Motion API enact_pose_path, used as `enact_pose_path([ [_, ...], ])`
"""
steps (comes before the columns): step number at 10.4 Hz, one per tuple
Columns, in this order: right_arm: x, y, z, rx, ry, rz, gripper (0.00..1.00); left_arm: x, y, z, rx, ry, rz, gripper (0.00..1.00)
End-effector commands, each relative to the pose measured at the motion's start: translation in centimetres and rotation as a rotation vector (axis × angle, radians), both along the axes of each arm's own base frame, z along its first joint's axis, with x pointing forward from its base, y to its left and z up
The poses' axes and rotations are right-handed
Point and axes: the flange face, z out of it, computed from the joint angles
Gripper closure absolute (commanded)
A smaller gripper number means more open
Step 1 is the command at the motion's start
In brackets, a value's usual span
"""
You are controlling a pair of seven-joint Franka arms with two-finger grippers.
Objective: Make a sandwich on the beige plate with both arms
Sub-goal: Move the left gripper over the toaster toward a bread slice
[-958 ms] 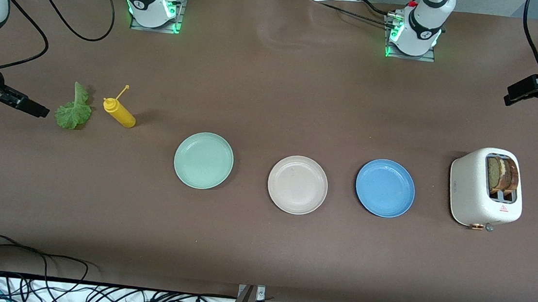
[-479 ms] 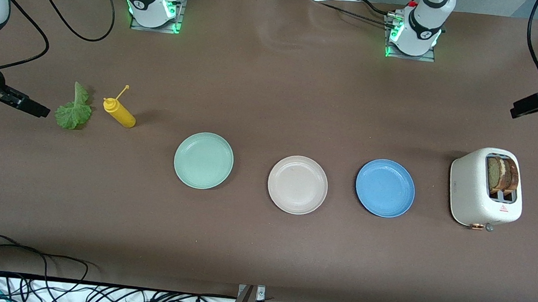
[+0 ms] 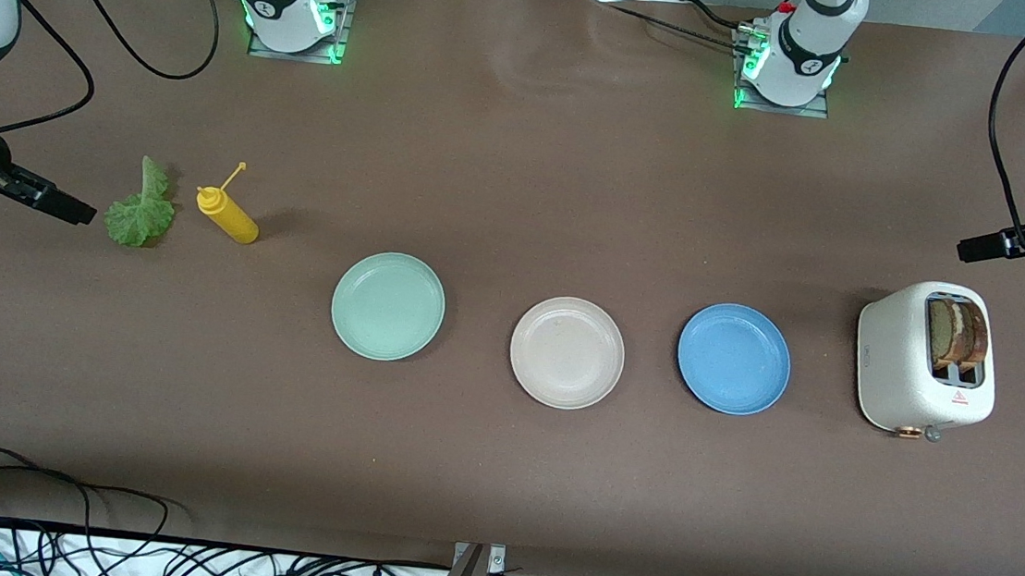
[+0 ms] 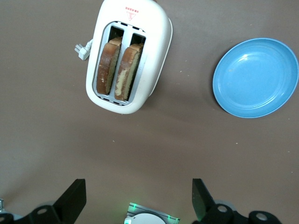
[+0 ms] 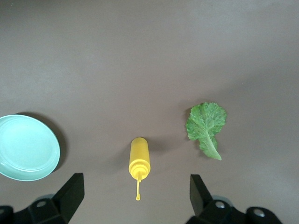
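Brown matte table [image 3: 496, 472] under three plates, both grippers' fingers [image 4: 77, 198] spread wide, grasping nothing.

3 plates in a row across the table: mint plate [image 3: 387, 306] toward the right arm's end; beige plate [image 3: 567, 352] between, slightly nearer the front camera; blue plate [image 3: 734, 358] toward the left arm's end; toaster [image 3: 926, 359] past it, 2 bread slices [image 4: 119, 70] in its slots; lettuce leaf [image 3: 141, 206] beside squeeze bottle [image 3: 227, 214], past the mint plate.
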Motion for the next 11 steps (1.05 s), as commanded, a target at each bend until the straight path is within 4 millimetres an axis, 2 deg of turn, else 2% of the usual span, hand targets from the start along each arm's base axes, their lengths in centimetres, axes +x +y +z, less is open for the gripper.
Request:
enact_pose_path([
  [1,0.0,0.0,0.5,0.014,0.004,-0.001,0.00,0.8,2.7,-1.0,-0.046,0.023,-0.157,0.00],
  [2,0.0,0.0,0.5,0.015,0.004,0.001,0.00,1.1,3.7,-2.2,-0.100,0.023,-0.186,0.00],
  [3,0.0,-0.1,0.5,0.015,0.004,-0.001,0.00,1.5,4.3,-2.5,-0.116,0.000,-0.180,0.00],
  [6,0.0,-0.1,0.5,0.015,0.004,-0.001,0.00,2.3,3.6,-4.9,-0.119,0.010,-0.210,0.00],
  [8,0.0,-0.1,0.5,0.015,0.004,-0.001,0.00,2.3,3.3,-6.9,-0.121,0.016,-0.218,0.00],
  [11,0.0,-0.1,0.5,0.015,0.002,-0.001,0.00,0.8,3.9,-11.9,-0.121,-0.044,-0.248,0.00],
])
